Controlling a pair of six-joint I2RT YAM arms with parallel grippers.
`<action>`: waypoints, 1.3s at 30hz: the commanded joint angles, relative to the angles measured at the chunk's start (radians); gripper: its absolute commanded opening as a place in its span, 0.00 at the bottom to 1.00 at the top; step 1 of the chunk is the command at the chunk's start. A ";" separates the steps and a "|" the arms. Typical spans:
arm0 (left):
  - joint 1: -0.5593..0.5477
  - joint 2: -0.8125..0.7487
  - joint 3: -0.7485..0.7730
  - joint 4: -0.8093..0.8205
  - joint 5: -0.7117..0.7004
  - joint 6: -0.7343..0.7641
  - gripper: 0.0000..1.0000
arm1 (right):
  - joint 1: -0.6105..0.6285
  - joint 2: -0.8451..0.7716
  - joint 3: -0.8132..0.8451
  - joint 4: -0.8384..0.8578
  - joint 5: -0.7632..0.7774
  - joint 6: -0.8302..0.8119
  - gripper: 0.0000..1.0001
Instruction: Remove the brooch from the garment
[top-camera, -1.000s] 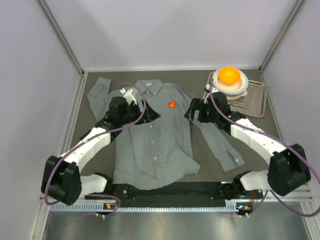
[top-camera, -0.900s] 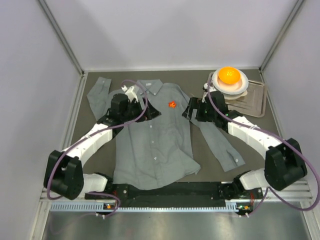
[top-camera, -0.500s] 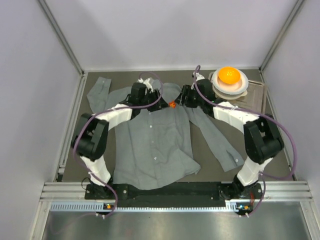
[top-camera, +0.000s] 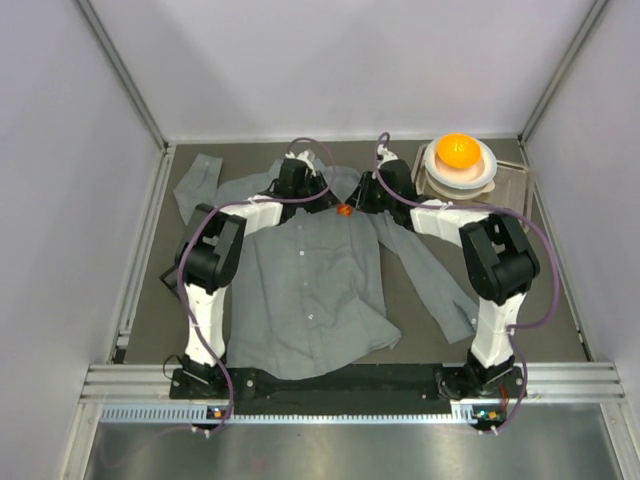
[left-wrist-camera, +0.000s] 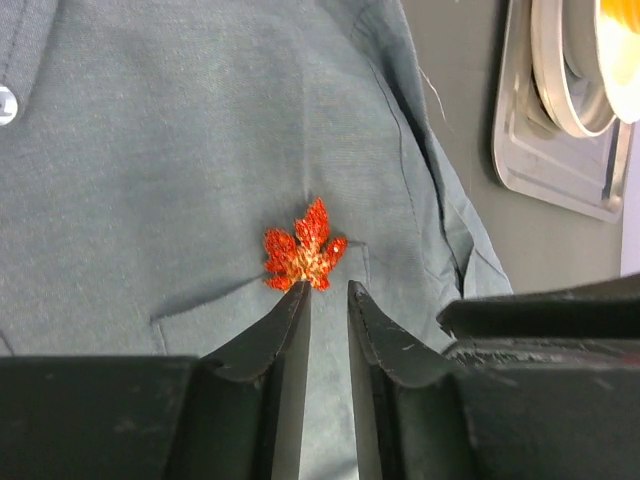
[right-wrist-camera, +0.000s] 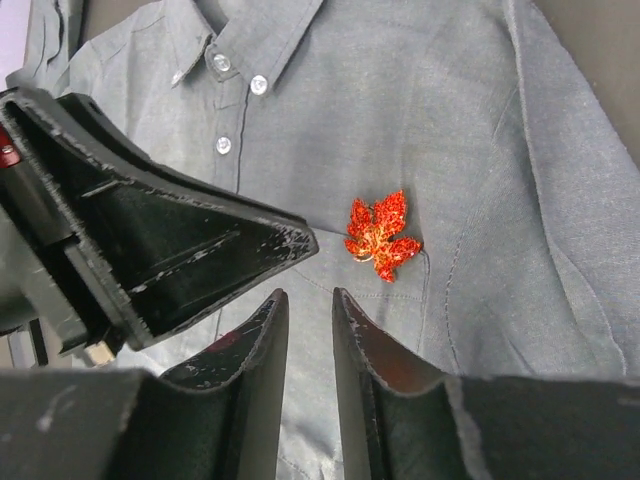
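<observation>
The grey garment (top-camera: 305, 285) lies spread flat on the dark table, collar at the far side. The brooch (top-camera: 344, 210), a small orange-red leaf, is pinned just above the chest pocket. My left gripper (top-camera: 325, 204) comes at it from the left and my right gripper (top-camera: 361, 204) from the right. In the left wrist view the brooch (left-wrist-camera: 303, 252) lies right at the left gripper's (left-wrist-camera: 327, 290) left fingertip, jaws narrowly apart over bare cloth. In the right wrist view the brooch (right-wrist-camera: 382, 237) sits slightly beyond and right of the right gripper (right-wrist-camera: 308, 297), whose narrow gap holds nothing.
An orange bowl (top-camera: 458, 150) rests in a white bowl (top-camera: 484, 172) on a clear tray (top-camera: 512, 205) at the far right. The left gripper's black body (right-wrist-camera: 150, 250) fills the left of the right wrist view, close to the right fingers. Grey walls enclose the table.
Both arms have reached farther across the shirt and closed in on the brooch from either side. Both pairs of jaws have narrowed from wide open to a slim gap.
</observation>
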 joint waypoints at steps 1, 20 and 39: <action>0.000 0.056 0.083 0.059 -0.013 -0.022 0.27 | -0.005 0.021 0.022 0.033 0.002 -0.007 0.24; -0.004 0.136 0.110 0.100 0.033 -0.023 0.25 | -0.049 0.087 0.076 -0.001 -0.025 0.019 0.20; -0.017 0.168 0.146 0.076 0.041 -0.017 0.26 | -0.074 0.150 0.097 0.016 -0.091 0.076 0.20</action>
